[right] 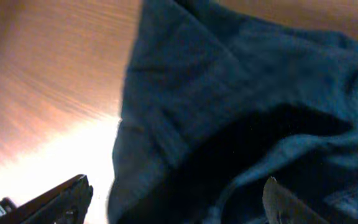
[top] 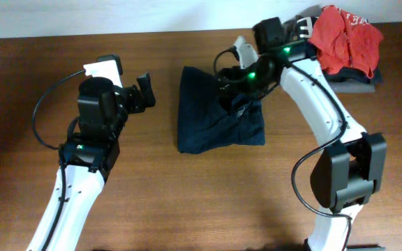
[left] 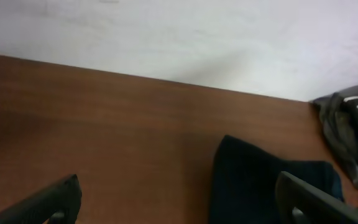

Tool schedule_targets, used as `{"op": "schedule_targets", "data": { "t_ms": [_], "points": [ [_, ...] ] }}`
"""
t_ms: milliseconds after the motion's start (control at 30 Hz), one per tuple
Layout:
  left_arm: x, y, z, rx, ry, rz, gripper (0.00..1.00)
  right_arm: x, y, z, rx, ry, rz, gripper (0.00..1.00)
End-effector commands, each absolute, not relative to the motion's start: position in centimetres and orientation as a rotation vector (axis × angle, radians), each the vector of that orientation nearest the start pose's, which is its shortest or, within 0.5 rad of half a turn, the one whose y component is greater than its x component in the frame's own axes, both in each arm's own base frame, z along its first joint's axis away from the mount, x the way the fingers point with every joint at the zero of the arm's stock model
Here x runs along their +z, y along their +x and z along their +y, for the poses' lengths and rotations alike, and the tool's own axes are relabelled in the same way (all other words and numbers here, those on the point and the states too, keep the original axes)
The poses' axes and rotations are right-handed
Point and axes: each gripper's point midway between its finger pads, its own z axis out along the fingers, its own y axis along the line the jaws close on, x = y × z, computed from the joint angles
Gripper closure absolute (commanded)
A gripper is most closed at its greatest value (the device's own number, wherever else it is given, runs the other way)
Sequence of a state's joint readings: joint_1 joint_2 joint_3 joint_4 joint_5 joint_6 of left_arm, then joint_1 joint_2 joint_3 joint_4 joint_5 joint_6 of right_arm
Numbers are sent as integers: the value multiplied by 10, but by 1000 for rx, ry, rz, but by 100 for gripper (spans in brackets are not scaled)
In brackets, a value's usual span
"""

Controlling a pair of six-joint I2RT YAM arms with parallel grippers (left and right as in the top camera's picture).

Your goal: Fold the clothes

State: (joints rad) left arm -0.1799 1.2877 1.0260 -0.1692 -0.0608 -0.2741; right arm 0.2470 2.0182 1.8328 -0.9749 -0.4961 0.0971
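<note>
Step in hand: mid-fold, judged from the lie of the cloth. The shorts [top: 208, 111] lie mid-table as a compact doubled-over bundle, not spread flat, so at least one fold looks done.

Right gripper [top: 230, 87]: well above the far right part of the bundle. In the right wrist view its two fingers stand wide apart with navy cloth [right: 216, 93] filling the space below. Jaws parted, no fabric pinched that I can see.

Left gripper [top: 144, 90]: left of the shorts, apart from them, over bare table [top: 152, 195]. In the left wrist view the fingers are spread and hold nothing, and the shorts' left edge [left: 253, 180] sits ahead to the right.

Orientation: the outline is a rough trapezoid, narrow end far, broad end near. The left edge is straight and runs near-far. The right side is lumpier, with a ridge or fold under the gripper. Long axis near-far, but only slightly, since the bundle is nearly as wide as long.

Next move, as a judgement: close on an edge or corner, possibly the far right one, and carry it across for another fold, or press the rumpled right side flat. The left arm could pin the left edge.

Off-task: red garment [top: 344, 38] on dark folded garments [top: 358, 78], far right corner.
</note>
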Motion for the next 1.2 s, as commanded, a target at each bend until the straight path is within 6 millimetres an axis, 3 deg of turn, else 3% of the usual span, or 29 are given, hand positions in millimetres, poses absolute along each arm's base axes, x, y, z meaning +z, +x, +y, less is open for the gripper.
{"op": "schedule_targets", "data": {
  "t_ms": [0,133,200,367,467,500,633,767,933,1067,1167],
  "points": [
    [263,418,-61,-229,-158,1991,1,147,442,213,807,-367,2718,25],
    [263,418,-61,-229,-158,1992,1,121,443,222,790,-340,2775,50],
    [263,418,-61,-229,-158,1993,1,112,442,222,789,-338,2797,68],
    [259,418,-62,-227,-158,2005,1,111,445,213,777,-309,2806,96],
    [256,417,-61,-223,-159,2020,1,105,448,187,700,-208,2853,96],
    [254,416,-61,-222,-159,2025,1,99,450,167,612,-148,2884,96],
    [252,416,-61,-221,-159,2033,1,85,461,123,459,-42,2898,96],
    [250,415,-61,-216,-161,2045,1,56,460,112,412,-25,2927,96],
    [247,414,-59,-207,-165,2054,1,-7,448,103,364,9,3044,96],
    [247,414,-59,-207,-164,2053,1,-15,448,92,353,45,3060,96],
    [247,414,-59,-207,-164,2055,1,-3,451,80,361,90,3050,93]
  ]
}}
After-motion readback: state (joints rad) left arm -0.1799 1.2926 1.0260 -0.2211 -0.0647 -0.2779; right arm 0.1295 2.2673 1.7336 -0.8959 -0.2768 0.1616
